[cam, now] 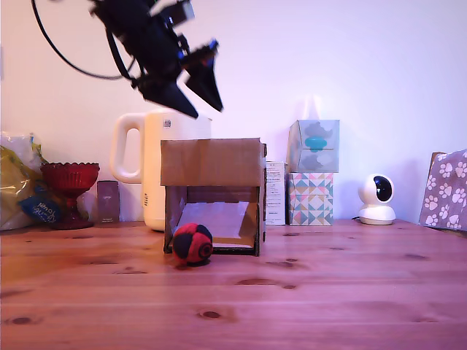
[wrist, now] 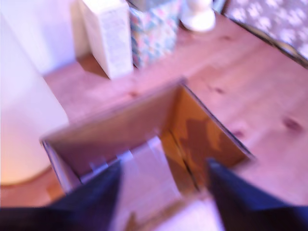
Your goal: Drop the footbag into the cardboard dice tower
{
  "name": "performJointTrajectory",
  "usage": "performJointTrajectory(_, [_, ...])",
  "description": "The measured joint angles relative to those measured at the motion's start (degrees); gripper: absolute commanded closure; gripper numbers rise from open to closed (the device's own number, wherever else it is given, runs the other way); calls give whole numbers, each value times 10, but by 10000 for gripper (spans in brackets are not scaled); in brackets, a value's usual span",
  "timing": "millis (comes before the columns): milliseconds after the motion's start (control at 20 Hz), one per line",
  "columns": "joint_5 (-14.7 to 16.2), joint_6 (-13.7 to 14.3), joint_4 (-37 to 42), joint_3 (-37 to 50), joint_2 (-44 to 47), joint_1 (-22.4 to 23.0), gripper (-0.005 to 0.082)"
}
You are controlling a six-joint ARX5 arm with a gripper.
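Exterior view findings first: we note the footbag resting on the wooden table, at the near left corner of the cardboard dice tower, touching or just beside the lip of its front opening. We judge that it has left the tower by the ramp, so the drop looks done.

Risks from here, as we assess them:
- The footbag is soft and round and sits on a flat board. A knock to the tower or table could set it rolling toward the near edge.
- The gripper hangs above the tower's left side as the exterior view shows it. A descent from this pose could strike the thin cardboard rim and shift or crush the box.
- The white kettle stands close behind the tower, and the red goblet is further to the exterior view's left. A wide swing on that side could catch either one.

Arm pose: the arm comes in from the upper left of the exterior view, tilted, with the fingers pointing down and to the right. In the wrist view the two dark fingers stand spread apart with nothing between them, and the tower's open top lies directly below. That picture is blurred, so we report no finer detail.
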State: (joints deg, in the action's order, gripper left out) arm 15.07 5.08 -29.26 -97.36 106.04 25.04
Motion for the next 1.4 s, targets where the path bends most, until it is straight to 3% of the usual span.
performJointTrajectory(150, [3, 11, -1, 0, -16, 0, 791])
performJointTrajectory(300, [18, 11, 68, 39, -35, 0, 791])
performJointTrajectory(500, [20, 9, 248, 252, -139, 8, 791])
performJointTrajectory(750, [7, -35, 512, 491, -265, 8, 791])
performJointTrajectory(1000, [-8, -82, 672, 667, -324, 9, 791])
performJointTrajectory(1200, [-30, -106, 699, 775, -365, 12, 791])
performJointTrajectory(1400, [-33, -110, 603, 784, -425, 13, 791])
